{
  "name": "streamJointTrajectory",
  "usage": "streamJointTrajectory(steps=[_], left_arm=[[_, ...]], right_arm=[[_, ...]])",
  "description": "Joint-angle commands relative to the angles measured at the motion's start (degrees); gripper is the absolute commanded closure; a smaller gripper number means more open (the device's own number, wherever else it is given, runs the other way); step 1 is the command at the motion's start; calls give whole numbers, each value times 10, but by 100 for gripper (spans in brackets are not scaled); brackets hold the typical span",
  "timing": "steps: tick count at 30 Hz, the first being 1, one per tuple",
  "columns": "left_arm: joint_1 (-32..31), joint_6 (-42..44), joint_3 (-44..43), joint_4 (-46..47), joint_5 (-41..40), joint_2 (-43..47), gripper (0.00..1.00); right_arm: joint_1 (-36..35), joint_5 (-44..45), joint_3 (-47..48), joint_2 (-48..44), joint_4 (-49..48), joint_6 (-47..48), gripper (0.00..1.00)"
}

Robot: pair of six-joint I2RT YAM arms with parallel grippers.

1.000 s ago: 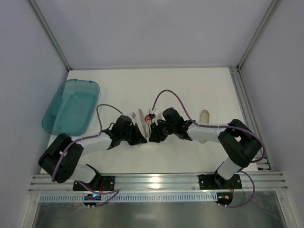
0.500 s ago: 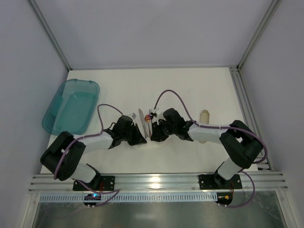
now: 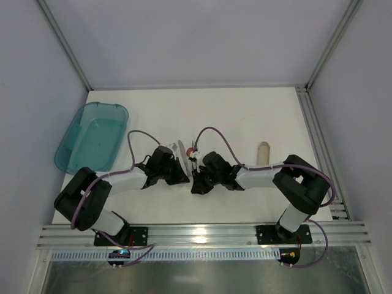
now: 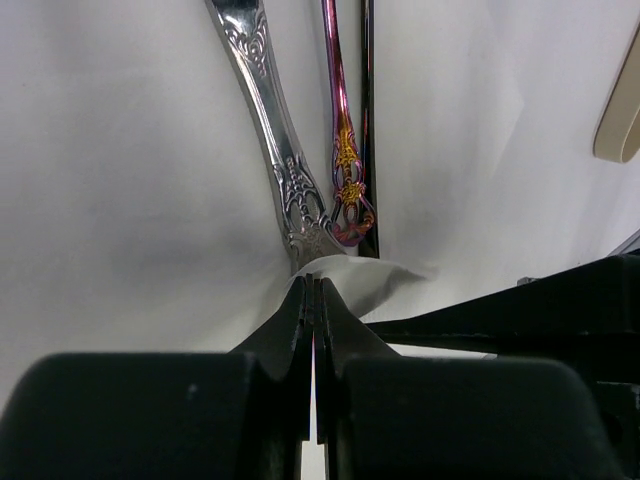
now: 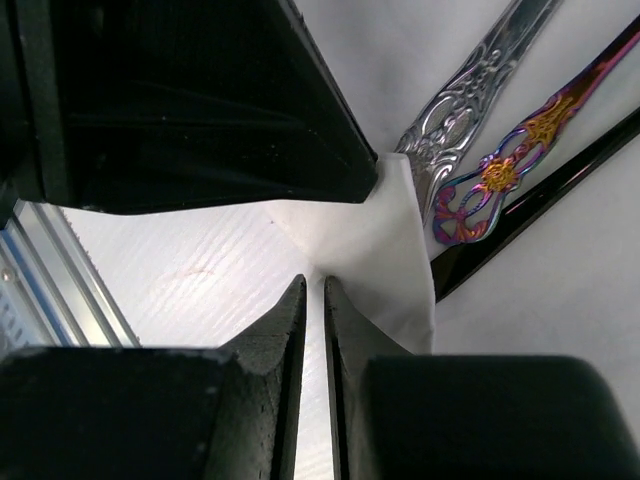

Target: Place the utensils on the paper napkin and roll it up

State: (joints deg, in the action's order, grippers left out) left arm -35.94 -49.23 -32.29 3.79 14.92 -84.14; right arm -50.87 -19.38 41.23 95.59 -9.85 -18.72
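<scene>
Grey walls (image 3: 184,37) box in an off-white table (image 3: 245,116), with a translucent teal tub (image 3: 92,138) at 9 o'clock from the two grippers and a tan tube (image 3: 263,152) at 3 o'clock. Both grippers meet tip to tip near the middle of the table, over the near edge of the napkin (image 5: 370,240), a thin white sheet. This edge is pulled up off the table into a soft, creased peak. The left gripper (image 4: 315,290) has its black jaws pressed together on that peak, and the paper runs straight into the seam between them. The right gripper (image 5: 312,295) shows only a thin slit between its jaws. The fold's lower corner reaches the mouth of that slit, but I cannot tell whether the paper is pinched there. The utensils (image 4: 300,190) lie flat on the napkin at 12 o'clock from the jaws, side by side and almost parallel, their handle ends just beyond the raised fold. They are a silver handle (image 4: 285,170) with embossed scrollwork, a glossy rainbow handle (image 4: 338,130) with gold ornament, and a plain slim black handle (image 4: 367,100).
</scene>
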Motion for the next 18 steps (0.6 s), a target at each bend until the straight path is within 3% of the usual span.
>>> streamJointTrajectory(steps=[1, 10, 18], left_arm=[[-2, 20, -20, -16, -19, 14, 100], [-4, 14, 10, -70, -39, 100, 98], [-13, -18, 55, -5, -3, 111, 99]], right_arm=[[-5, 49, -5, -1, -40, -20, 87], [-5, 61, -18, -10, -41, -32, 87], [-4, 58, -19, -11, -49, -40, 87]])
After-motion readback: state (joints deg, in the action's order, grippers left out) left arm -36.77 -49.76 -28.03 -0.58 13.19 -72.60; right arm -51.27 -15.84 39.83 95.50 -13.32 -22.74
